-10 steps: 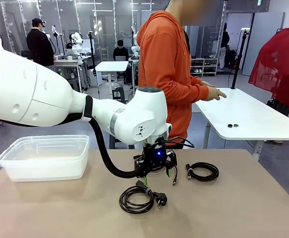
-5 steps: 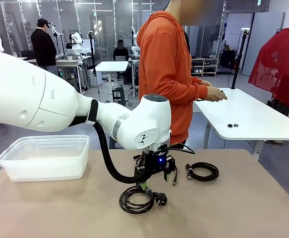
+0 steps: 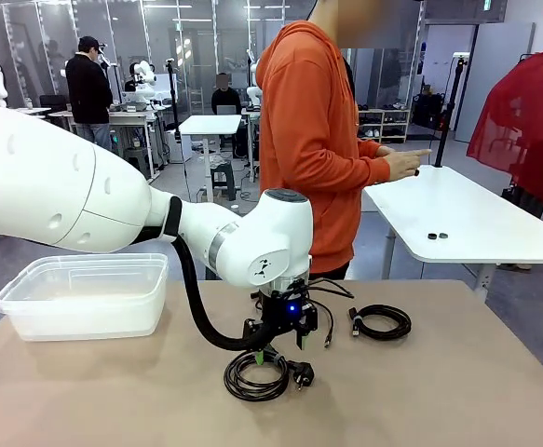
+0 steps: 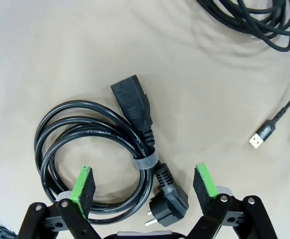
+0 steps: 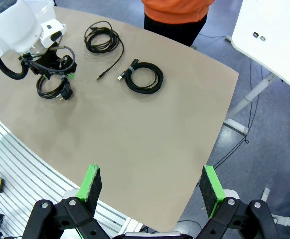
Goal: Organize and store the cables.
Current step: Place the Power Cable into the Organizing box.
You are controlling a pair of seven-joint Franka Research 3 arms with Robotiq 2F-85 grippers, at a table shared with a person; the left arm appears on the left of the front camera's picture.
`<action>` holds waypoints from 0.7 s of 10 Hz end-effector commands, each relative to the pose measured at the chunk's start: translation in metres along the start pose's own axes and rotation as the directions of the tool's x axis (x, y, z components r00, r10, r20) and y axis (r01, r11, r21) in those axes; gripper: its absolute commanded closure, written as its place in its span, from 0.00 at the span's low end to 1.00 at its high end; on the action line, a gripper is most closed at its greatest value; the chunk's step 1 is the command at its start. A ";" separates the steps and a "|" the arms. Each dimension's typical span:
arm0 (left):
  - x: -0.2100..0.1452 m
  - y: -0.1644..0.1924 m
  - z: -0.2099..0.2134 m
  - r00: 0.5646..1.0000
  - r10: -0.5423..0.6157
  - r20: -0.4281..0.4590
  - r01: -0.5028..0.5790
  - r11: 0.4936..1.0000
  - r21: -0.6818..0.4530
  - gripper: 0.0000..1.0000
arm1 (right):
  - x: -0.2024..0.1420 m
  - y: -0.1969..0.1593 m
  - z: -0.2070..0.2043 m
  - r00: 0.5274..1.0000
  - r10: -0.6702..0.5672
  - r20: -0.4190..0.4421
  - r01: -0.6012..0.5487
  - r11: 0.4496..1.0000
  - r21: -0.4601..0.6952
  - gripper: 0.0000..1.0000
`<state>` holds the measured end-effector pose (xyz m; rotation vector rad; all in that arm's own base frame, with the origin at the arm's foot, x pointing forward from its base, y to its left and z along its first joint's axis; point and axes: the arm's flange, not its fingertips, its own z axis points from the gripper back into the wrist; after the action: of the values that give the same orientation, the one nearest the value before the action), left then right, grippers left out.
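I see the left gripper (image 3: 277, 358) hanging low over the near cable, a black power cord (image 3: 234, 380) wound in a round coil on the tan table (image 3: 457, 400), close to the middle of the near edge. In the left wrist view its jaws stand wide and hold nothing: one green pad (image 4: 84, 185) sits above the coil's strands, the other above bare tabletop, and the cord's grey tie (image 4: 145, 162) and angled plug (image 4: 168, 204) lie between them. I cannot tell whether the pads touch the cord. A second coil (image 3: 403, 324) lies to the right, well apart, and a third coil (image 5: 102, 39) sits beyond the arm with a loose tail ending in a small connector (image 4: 259, 140). The right gripper (image 5: 150, 175) is high over the table's right side, jaws wide and empty. A clear plastic tub (image 3: 85, 270) stands at far left. The person in the orange top (image 3: 308, 140) faces the white table behind
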<state>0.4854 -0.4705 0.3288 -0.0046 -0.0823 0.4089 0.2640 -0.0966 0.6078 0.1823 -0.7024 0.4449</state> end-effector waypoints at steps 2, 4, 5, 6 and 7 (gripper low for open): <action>0.008 -0.005 -0.008 0.998 -0.004 -0.056 0.003 1.000 -0.015 0.00 | 0.001 0.000 0.000 1.000 0.001 -0.001 -0.001 1.000 -0.002 0.00; 0.011 -0.006 -0.010 0.999 0.004 -0.053 -0.005 1.000 -0.024 0.00 | 0.001 0.000 0.000 1.000 0.001 -0.001 -0.001 1.000 -0.002 0.00; 0.014 -0.006 -0.011 0.999 0.013 -0.043 -0.014 1.000 -0.022 0.00 | 0.001 0.000 0.000 1.000 0.001 -0.001 -0.001 1.000 -0.002 0.00; 0.016 -0.008 -0.015 0.998 0.014 -0.063 -0.015 1.000 -0.021 0.00 | 0.001 0.000 0.000 1.000 0.001 -0.001 -0.001 1.000 -0.002 0.00; 0.018 -0.010 -0.018 0.997 0.013 -0.077 -0.015 1.000 -0.023 0.00 | 0.001 0.000 0.000 1.000 0.001 -0.001 -0.001 1.000 -0.002 0.00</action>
<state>0.4996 -0.4710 0.3149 -0.0208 -0.0466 0.4332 0.2640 -0.0966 0.6078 0.1823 -0.7024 0.4449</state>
